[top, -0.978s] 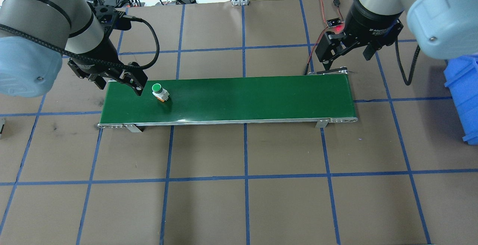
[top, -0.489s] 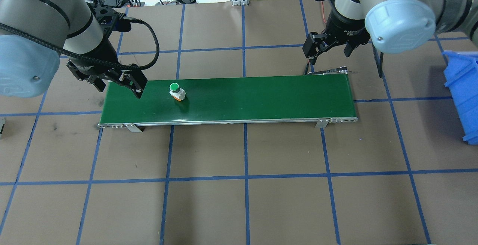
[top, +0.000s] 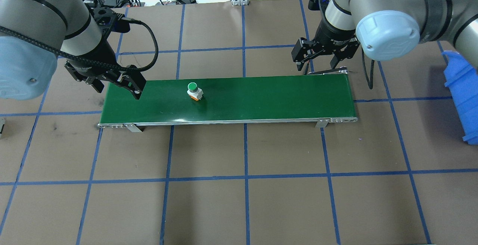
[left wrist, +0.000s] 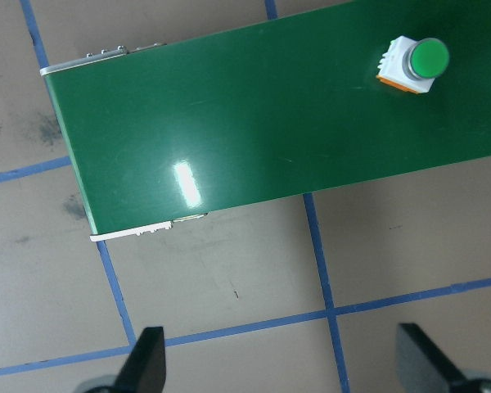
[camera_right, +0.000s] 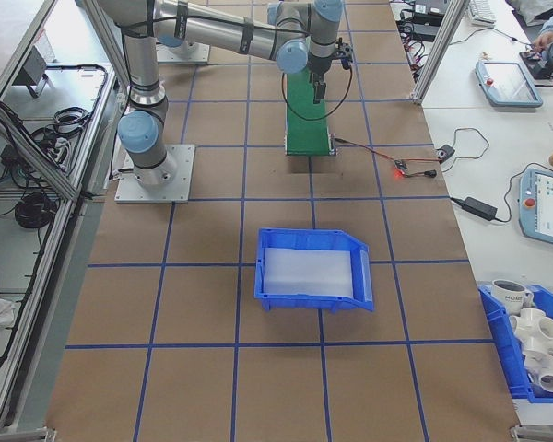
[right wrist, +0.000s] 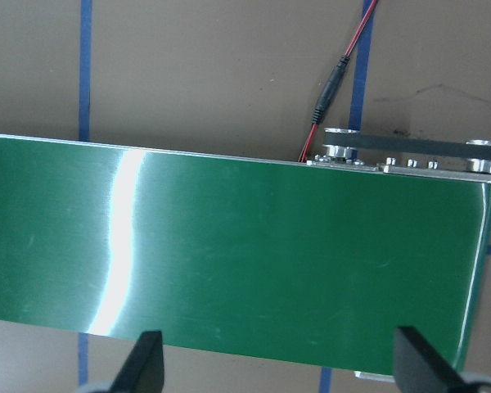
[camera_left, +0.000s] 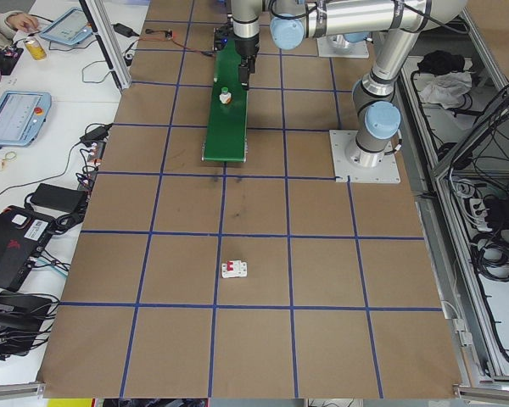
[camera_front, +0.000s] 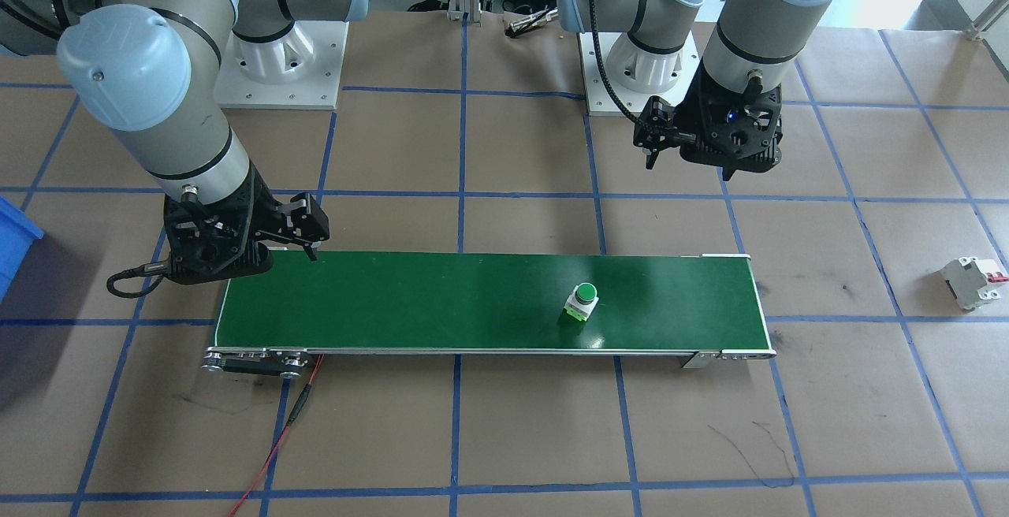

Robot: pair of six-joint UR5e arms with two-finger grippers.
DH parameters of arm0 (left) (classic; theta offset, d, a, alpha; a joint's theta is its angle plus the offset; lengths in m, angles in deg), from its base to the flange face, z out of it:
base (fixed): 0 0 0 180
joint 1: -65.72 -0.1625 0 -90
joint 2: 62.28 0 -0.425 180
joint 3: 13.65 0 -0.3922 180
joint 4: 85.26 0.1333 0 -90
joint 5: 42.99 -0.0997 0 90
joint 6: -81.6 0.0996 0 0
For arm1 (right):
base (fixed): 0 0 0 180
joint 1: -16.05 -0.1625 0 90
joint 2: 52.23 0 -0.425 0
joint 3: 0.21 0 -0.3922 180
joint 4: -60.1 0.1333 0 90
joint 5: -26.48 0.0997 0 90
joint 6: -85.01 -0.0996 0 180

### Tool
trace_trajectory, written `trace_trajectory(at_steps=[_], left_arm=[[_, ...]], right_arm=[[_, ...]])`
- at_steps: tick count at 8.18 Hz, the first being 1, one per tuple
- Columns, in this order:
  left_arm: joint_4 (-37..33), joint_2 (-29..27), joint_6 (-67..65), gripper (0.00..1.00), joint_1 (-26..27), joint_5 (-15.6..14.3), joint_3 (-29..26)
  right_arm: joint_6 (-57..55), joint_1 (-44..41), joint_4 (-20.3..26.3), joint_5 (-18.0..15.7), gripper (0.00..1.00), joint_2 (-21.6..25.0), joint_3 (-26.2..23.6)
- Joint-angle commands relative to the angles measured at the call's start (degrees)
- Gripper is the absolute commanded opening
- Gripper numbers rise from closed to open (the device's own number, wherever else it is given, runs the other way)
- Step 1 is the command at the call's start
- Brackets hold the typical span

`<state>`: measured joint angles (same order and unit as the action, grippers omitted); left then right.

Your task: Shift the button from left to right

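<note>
The button (top: 194, 91) has a round green cap on a white block and stands upright on the green conveyor belt (top: 269, 97), left of the belt's middle. It also shows in the front view as the button (camera_front: 582, 300) and at the top right of the left wrist view as the button (left wrist: 416, 64). My left gripper (top: 117, 87) hangs open over the belt's left end, apart from the button, its fingers (left wrist: 147, 364) empty. My right gripper (top: 317, 60) is open and empty above the back edge near the belt's right end (right wrist: 442, 270).
A blue bin (top: 463, 88) stands past the belt's right end. A white circuit breaker with a red lever (camera_front: 973, 280) lies on the table off the left side. A red and black wire (camera_front: 276, 438) runs from the belt's motor end. Cables lie along the far edge.
The button has travelled to the right along the belt. My right gripper has swung left toward the belt's right end. The left gripper has hardly moved.
</note>
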<state>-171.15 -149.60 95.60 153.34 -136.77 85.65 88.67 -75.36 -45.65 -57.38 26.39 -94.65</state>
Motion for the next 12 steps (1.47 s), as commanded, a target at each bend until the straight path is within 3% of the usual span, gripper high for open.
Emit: trace_trajectory(at_steps=[1, 8, 12], left_arm=[[0.1, 0.1, 0.2, 1.00, 0.0, -0.1, 0.0], [0.2, 0.3, 0.5, 1.00, -0.1, -0.3, -0.2], [0.6, 0.3, 0.5, 1.00, -0.1, -0.4, -0.2]], right_arm=[[-11.7, -0.2, -0.2, 3.6, 1.00, -0.2, -0.5], [-29.0, -0.6, -3.5, 2.8, 1.00, -3.3, -0.5], [-33.4, -5.8, -7.0, 1.7, 1.00, -4.5, -0.1]])
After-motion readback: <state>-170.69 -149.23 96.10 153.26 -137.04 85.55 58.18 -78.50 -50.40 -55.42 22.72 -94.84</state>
